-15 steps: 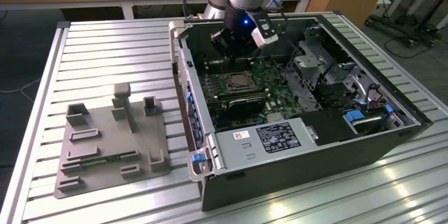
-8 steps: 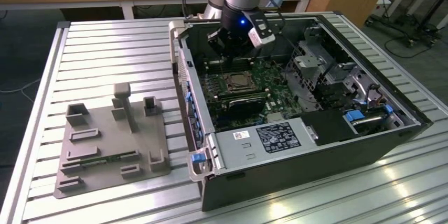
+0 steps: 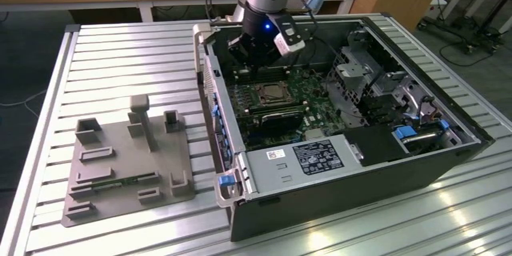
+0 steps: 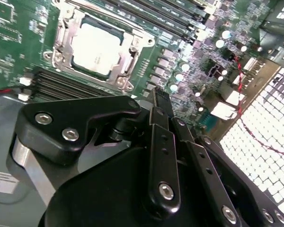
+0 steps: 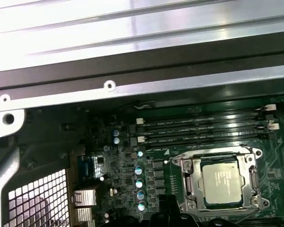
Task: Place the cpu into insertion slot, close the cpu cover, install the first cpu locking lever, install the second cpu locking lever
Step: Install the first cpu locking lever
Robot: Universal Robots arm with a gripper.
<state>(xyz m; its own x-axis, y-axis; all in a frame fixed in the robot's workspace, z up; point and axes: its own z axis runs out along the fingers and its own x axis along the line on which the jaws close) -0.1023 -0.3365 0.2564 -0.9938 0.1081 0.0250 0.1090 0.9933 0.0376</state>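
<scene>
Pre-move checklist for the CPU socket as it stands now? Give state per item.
1. Chip seated in socket: ok. It lies flat and square inside it.
2. Cover down: ok. The frame lies flat around the chip, whose top shows through the window.
3. Levers latched: cannot tell. Their hooked ends are hard to make out.
4. Claw clear of socket: ok. It hangs over the board beside the socket, not on it.
5. Nothing loose on chip or cover: ok in both wrist views.
</scene>
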